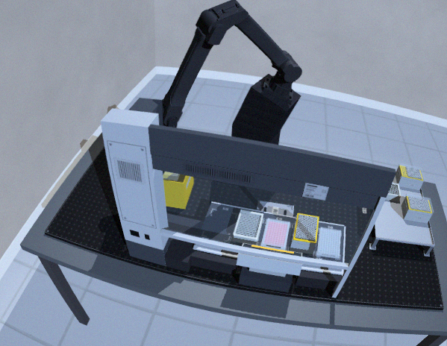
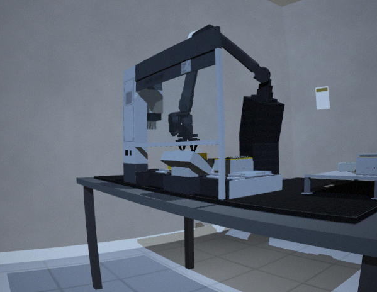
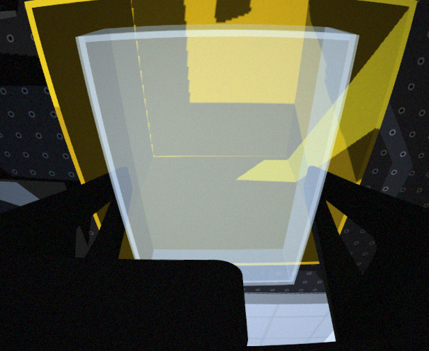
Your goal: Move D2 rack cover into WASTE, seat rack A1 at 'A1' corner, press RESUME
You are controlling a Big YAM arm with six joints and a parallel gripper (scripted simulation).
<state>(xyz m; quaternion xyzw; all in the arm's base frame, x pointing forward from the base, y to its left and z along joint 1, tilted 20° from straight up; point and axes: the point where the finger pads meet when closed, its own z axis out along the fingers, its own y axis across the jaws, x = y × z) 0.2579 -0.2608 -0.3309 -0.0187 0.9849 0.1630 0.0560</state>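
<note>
Two black fingers of the gripper (image 3: 222, 215) press against the long sides of a clear, box-shaped cover (image 3: 214, 151), so the hand stands wide and is clamped on it. Seen from the wrist, the cover hangs directly above the open mouth of the yellow waste bin (image 3: 44, 75), whose rim frames it on the left, top and right; how much height lies between cover and rim cannot be told from this view. Around the bin lies the dark perforated breadboard (image 3: 26, 128).

From the side, the gripper (image 2: 187, 145) points straight down behind the handler's horizontal rail, with the arm (image 2: 189, 91) rising above it to the dark pedestal (image 2: 261, 132).

From above, the liquid handler (image 1: 130, 179) stands on the table (image 1: 60, 257), and its dark gantry beam hides the hand. The bin (image 1: 177, 192) shows just past the handler's white tower. On the deck stand a white-framed plate (image 1: 248, 225), a pink plate (image 1: 276, 233), the yellow-rimmed tip rack (image 1: 307, 227) with its tips uncovered, and a pale blue plate (image 1: 329, 243). Farthest right, the shelf unit (image 1: 399, 233) carries two more yellow-rimmed racks (image 1: 417, 209).
</note>
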